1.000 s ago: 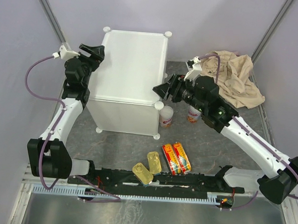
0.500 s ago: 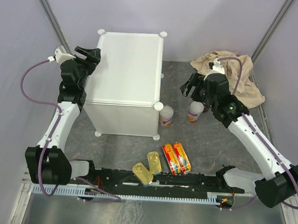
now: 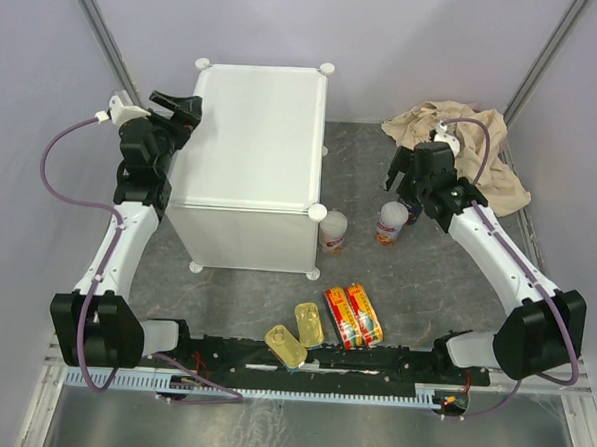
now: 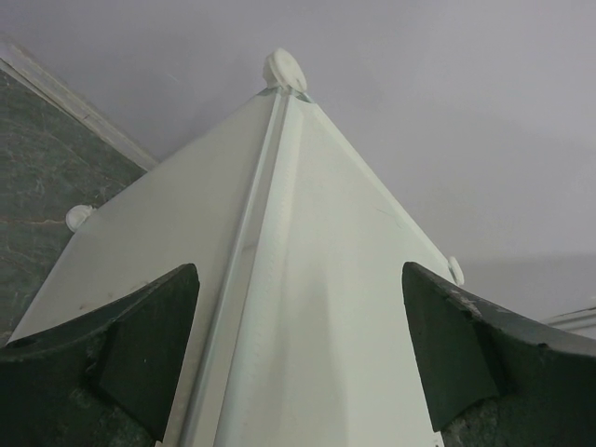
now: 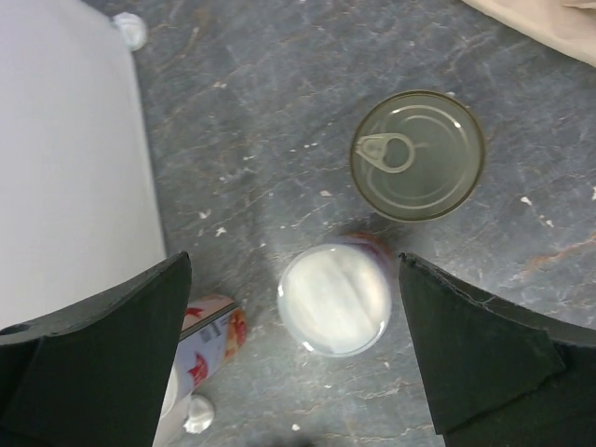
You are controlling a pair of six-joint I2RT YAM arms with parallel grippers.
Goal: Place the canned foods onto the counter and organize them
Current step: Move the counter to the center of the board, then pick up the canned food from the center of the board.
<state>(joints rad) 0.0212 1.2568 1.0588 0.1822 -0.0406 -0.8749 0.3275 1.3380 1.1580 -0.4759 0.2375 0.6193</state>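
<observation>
The counter is a large white cube with round knobs at its corners. My left gripper is open, its jaws either side of the counter's upper left edge; it holds nothing. My right gripper is open and empty, hovering above a white-and-red can that stands upright between the jaws in the right wrist view. A dark can with a pull-tab lid stands just beyond it. A second white-and-red can stands by the counter's front right corner. Two red-yellow flat tins and two gold tins lie near the front.
A beige cloth lies crumpled at the back right, behind my right gripper. The grey floor is bounded by lilac walls on three sides. A black rail runs along the near edge.
My right gripper has pulled away from the counter's right side, moving right and down over the cans. The counter shifted a little to the left. My left gripper moved slightly with it.
</observation>
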